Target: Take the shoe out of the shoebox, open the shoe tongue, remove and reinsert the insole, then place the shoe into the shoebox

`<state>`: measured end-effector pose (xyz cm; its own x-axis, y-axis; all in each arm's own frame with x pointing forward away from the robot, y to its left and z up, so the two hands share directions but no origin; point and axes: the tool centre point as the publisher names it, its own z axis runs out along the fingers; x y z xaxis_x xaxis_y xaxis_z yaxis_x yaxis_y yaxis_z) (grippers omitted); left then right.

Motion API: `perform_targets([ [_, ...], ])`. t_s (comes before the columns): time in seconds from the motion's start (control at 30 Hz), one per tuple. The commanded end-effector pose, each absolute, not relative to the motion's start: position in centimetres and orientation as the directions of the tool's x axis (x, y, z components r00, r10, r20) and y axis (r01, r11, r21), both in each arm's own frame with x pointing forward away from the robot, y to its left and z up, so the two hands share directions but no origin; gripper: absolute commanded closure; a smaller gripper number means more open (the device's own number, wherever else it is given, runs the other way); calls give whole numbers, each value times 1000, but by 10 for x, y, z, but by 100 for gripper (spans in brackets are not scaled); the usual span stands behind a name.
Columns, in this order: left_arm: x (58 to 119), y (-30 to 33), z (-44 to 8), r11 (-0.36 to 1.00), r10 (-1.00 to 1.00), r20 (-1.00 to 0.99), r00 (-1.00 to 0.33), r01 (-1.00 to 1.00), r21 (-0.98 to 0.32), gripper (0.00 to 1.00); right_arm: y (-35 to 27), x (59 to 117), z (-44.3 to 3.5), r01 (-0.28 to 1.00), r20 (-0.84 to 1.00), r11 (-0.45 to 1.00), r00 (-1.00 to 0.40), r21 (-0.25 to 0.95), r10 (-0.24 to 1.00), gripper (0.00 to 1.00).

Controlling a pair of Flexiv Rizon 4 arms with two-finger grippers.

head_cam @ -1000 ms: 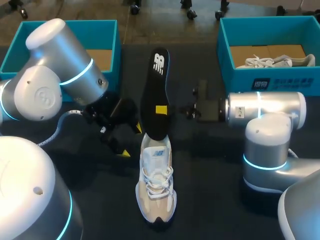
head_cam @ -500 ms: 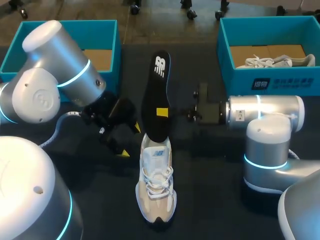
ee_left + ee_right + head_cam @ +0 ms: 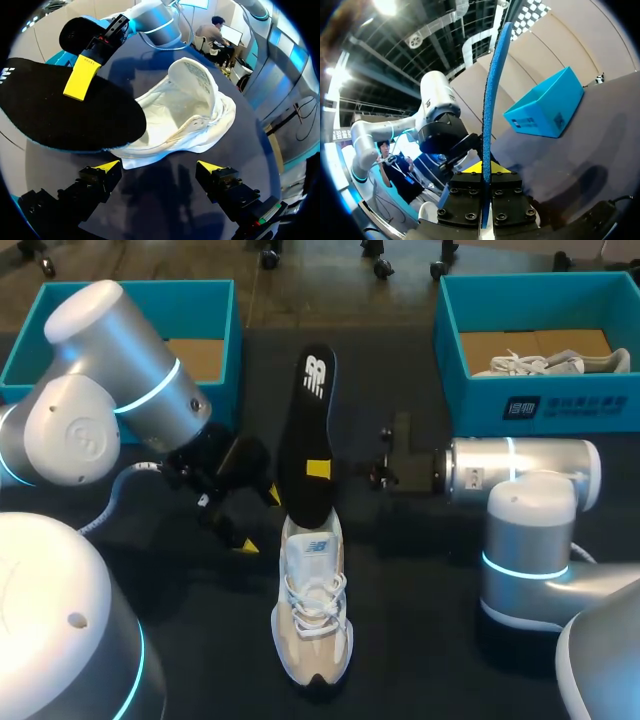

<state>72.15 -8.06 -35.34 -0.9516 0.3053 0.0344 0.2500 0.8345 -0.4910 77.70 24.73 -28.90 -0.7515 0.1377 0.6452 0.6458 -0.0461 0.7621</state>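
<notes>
**The insole could bend or miss the shoe**

The right claw [image 3: 318,469] is clenched on the black insole [image 3: 305,440], pinching it near its middle. The insole is tilted with its broad face up, and its low end is right at the mouth of the shoe [image 3: 312,605]. I cannot tell if that end is inside yet. The shoe lies in the middle of the desk [image 3: 420,640], with its tongue [image 3: 197,82] pulled up. The left claw [image 3: 258,519] is wide open, just beside the shoe, and holds nothing.

Here is what could go wrong, I think:

- Nothing holds the shoe down. If the insole is pushed in, the shoe could slide away on the dark desk or tip over.
- The insole is soft. If its end hits the rim of the shoe, it could fold or curl up and not go in flat.
- The grip is only a small pinch. A hard push could make the insole twist or slip out.
- The two claws are near each other, so they could bump.

The empty shoebox [image 3: 215,300] waits at the far left of the desk, well apart from the shoe.
</notes>
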Motion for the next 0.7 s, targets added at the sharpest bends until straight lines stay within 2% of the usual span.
perform_targets([
  [0.03,721,-80,-354,834,305,33,-952,251,-491,0,257,778,-293,646,645,-45,-752,762,133,100],
  [0.7,721,-80,-354,834,305,33,-952,251,-491,0,252,760,-303,644,649,-87,-744,760,161,100],
])
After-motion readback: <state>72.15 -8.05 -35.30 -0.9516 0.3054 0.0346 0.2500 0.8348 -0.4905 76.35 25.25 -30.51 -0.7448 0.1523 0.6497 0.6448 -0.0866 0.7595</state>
